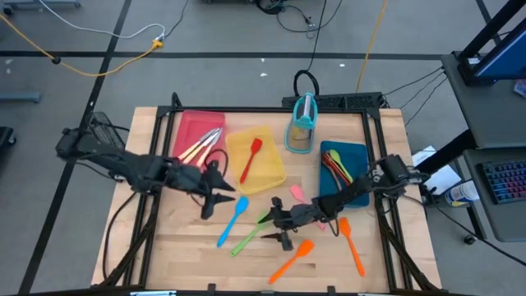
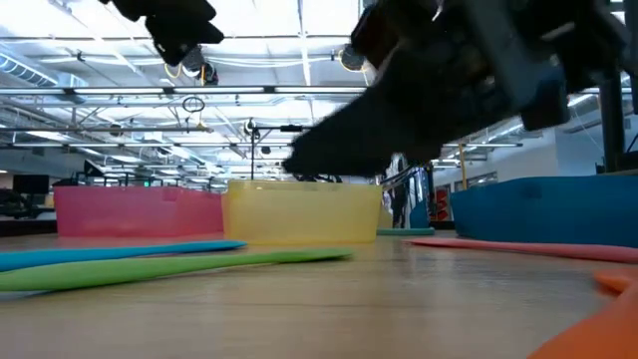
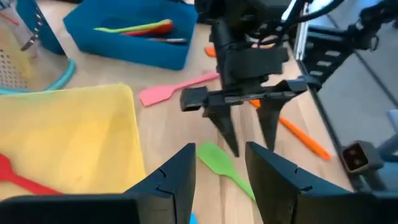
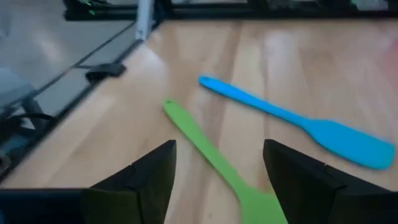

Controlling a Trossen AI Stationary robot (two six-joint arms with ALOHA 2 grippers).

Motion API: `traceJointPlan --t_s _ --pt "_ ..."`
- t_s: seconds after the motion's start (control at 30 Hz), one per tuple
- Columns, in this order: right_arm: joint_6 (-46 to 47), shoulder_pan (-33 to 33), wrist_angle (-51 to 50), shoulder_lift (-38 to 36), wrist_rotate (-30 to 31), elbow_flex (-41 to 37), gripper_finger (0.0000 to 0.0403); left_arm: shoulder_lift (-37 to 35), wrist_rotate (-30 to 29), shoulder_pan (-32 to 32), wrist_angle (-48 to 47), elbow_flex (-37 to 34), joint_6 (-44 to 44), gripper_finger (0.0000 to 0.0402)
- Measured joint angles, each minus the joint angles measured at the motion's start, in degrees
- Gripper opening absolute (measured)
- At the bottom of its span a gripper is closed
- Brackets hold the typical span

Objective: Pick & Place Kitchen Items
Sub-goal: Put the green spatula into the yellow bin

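Observation:
A green spatula (image 1: pixel 250 235) lies flat on the wooden table (image 1: pixel 164 255), beside a blue spatula (image 1: pixel 232 220). My right gripper (image 1: pixel 278 232) is open and hovers low over the green spatula (image 4: pixel 211 152), one finger on each side of its handle near the head. My left gripper (image 1: pixel 215 201) is open and empty, left of the blue spatula, just off the yellow tray's near corner. The left wrist view shows my right gripper (image 3: pixel 249 140) pointing down beside the green head (image 3: pixel 216 159). Two orange spatulas (image 1: pixel 292 261) (image 1: pixel 352 243) and a pink one (image 1: pixel 297 193) lie flat nearby.
At the back stand a red tray (image 1: pixel 191 123) with metal and cream-handled utensils, a yellow tray (image 1: pixel 267 168) with a red spatula (image 1: pixel 251 158), and a blue tray (image 1: pixel 358 153) with several utensils. The teal holder (image 1: pixel 302 123) stands behind them. Bare wood lies at the near left.

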Motion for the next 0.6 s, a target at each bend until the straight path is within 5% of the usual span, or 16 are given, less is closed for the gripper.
traceJointPlan --t_s 0.23,0.6 --pt "0.5 -3.8 -14.3 1.4 0.0 3.1 0.0223 2.6 -8.5 -5.1 -0.6 -0.4 -0.8 0.0143" --pt "0.6 -6.9 -24.0 1.2 -1.3 3.8 0.0222 5.6 -9.1 -6.6 -0.6 -0.4 -2.2 0.0143"
